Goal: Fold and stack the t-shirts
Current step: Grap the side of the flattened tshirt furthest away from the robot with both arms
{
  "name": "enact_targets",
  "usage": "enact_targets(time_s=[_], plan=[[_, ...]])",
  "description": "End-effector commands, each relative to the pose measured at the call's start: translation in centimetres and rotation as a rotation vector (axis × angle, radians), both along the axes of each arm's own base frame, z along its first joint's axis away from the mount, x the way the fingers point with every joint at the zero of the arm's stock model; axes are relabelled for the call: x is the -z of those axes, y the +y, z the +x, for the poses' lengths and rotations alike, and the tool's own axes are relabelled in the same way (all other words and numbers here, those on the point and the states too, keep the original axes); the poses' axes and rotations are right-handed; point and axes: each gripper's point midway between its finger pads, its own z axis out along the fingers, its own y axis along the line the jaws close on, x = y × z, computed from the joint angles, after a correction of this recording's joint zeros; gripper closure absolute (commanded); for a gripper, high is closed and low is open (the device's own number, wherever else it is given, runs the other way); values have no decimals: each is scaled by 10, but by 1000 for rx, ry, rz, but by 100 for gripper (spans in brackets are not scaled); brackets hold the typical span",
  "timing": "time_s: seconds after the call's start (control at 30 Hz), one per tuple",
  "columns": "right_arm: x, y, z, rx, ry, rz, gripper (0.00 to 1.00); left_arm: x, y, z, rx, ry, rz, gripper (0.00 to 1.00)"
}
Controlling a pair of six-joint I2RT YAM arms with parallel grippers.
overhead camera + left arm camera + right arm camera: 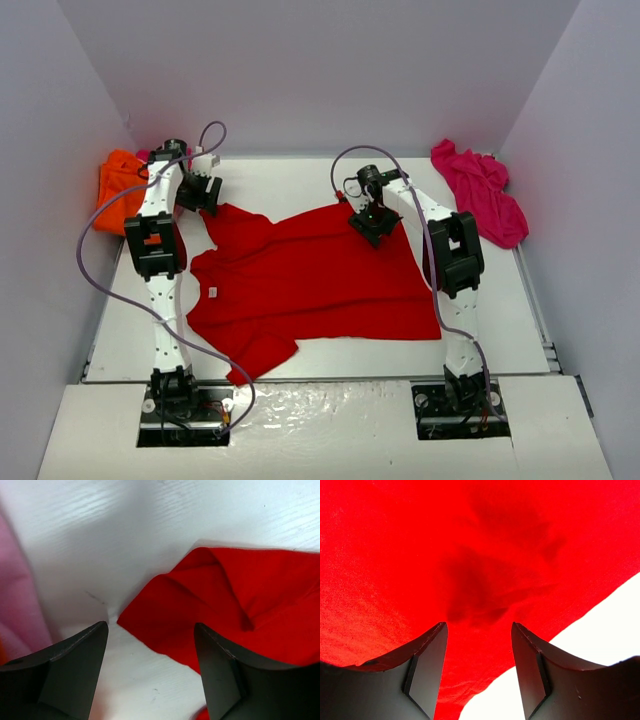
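Note:
A red t-shirt [310,280] lies spread across the middle of the white table [300,180], with a small white label near its left side. My left gripper [200,192] hovers at the shirt's far-left sleeve. In the left wrist view its jaws [150,626] stand open over the sleeve's corner, which reaches across the gap almost to the left finger. My right gripper [372,225] sits over the shirt's far edge. Its jaws [478,625] are open, with red cloth [470,555] below and between them and nothing gripped. An orange t-shirt [118,185] lies crumpled at the back left and a magenta t-shirt [480,190] at the back right.
Grey walls close in the table on the left, back and right. Pink cloth [20,595] shows at the left edge of the left wrist view. Purple cables loop off both arms. White table [600,625] shows beyond the red shirt's edge in the right wrist view.

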Motion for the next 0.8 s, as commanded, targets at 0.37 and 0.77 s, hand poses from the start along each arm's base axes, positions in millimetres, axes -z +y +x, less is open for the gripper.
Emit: enact_targets(time_s=[0.37, 0.77], plan=[[-48, 1, 39, 58, -167, 55, 48, 5, -19, -15, 38, 87, -121, 41], [-26, -5, 97, 88, -211, 109, 44, 3, -17, -21, 44, 80, -138, 66]])
